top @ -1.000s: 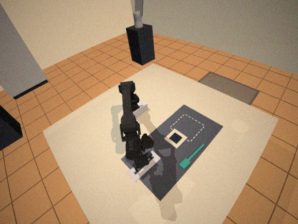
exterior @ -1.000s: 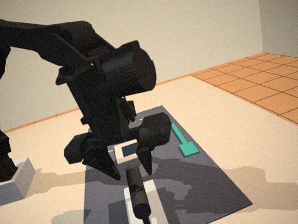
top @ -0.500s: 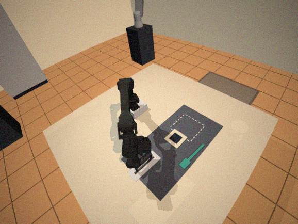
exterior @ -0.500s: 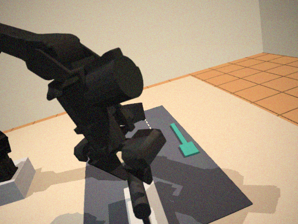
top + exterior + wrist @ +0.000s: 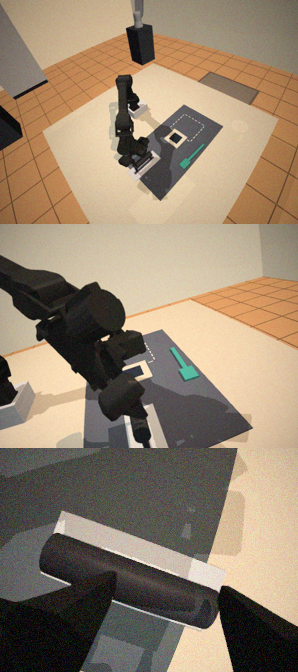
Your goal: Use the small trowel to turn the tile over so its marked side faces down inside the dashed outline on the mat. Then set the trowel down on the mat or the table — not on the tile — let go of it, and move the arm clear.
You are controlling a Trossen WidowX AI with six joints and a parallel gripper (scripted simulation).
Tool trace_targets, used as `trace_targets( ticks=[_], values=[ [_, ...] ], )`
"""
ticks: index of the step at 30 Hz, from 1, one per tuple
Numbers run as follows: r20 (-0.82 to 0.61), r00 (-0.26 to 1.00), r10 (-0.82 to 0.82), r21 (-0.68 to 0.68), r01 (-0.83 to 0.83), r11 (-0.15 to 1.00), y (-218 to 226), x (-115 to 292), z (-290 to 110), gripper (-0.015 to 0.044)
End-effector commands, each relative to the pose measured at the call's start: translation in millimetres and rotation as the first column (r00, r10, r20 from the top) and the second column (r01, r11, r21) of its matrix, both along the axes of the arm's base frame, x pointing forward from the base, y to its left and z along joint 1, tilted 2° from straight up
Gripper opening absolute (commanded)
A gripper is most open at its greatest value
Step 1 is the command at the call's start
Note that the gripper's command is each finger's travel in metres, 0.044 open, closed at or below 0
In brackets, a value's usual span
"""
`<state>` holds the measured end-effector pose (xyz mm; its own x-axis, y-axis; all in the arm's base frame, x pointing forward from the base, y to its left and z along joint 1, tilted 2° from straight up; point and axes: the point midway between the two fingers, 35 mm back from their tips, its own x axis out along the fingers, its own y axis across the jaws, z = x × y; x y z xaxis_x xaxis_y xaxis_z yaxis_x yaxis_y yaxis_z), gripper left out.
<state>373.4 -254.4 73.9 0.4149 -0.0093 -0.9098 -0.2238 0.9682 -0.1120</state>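
The small trowel, a white flat blade (image 5: 135,173) (image 5: 156,422) (image 5: 143,548) with a dark round handle (image 5: 145,159) (image 5: 140,429) (image 5: 149,585) on top, lies on the near-left end of the grey mat (image 5: 212,126) (image 5: 206,410) (image 5: 166,478). My gripper (image 5: 141,160) (image 5: 168,585) is open and low over it, with one finger over the middle of the handle and the other at its end. The cream tile (image 5: 176,138) (image 5: 136,371) lies dark mark up, at the corner of the dashed outline (image 5: 193,120) (image 5: 151,353), mostly outside it. In the exterior view the wrist hides my fingers.
A green T-shaped tool (image 5: 192,156) (image 5: 185,368) lies on the mat to the right of the tile. The arm's white base block (image 5: 139,110) stands behind. A black pillar (image 5: 140,45) stands off the table.
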Motion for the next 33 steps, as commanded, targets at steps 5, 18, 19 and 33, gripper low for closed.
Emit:
trace_targets(
  ticks=[5, 18, 19, 33],
  values=[
    [0.070, 0.969, -0.238, 0.128, 0.228, 0.965, 1.1, -4.0, -2.1, 0.0300],
    [0.088, 0.815, -0.573, 0.358, 0.511, 0.781, 6.2, -12.8, -7.6, 0.0300],
    [0.084, 0.798, -0.596, 0.377, 0.528, 0.761, 6.6, -13.6, -8.2, 0.0300],
    [-0.054, 0.541, -0.839, 0.625, 0.673, 0.394, 17.5, -22.9, -15.6, 0.0300]
  ],
)
